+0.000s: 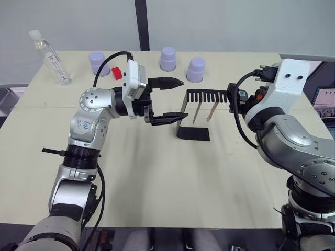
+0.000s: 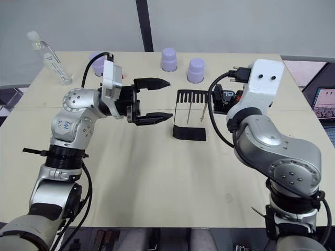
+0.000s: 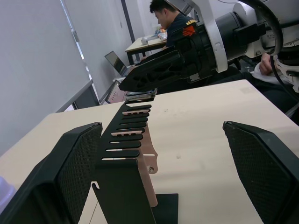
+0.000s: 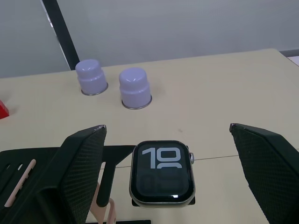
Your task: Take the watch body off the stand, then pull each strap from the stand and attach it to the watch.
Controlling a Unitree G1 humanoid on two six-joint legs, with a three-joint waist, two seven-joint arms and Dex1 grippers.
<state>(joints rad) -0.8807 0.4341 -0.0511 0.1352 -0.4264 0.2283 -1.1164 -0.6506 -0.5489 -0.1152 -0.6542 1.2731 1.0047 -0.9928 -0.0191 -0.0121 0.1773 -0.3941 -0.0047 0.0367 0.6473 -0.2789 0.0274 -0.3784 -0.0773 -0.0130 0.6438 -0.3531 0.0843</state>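
This looks like an office or lab room used for robot trials. A plain beige tabletop (image 1: 157, 178) stands before pale grey wall panels split by a dark upright post (image 1: 141, 23). On it sit test props: three lavender caps (image 1: 168, 58), a clear bottle (image 1: 52, 58), a small red block (image 1: 116, 72) and a black metal stand (image 1: 196, 112). Behind, in the left wrist view, a person (image 3: 170, 18) sits at another desk (image 3: 142, 44), with an open laptop (image 3: 117, 63) nearby.

Beige table (image 1: 157, 178); grey wall (image 1: 220, 21) with dark vertical strip (image 1: 141, 23); second desk (image 3: 140, 44) behind.
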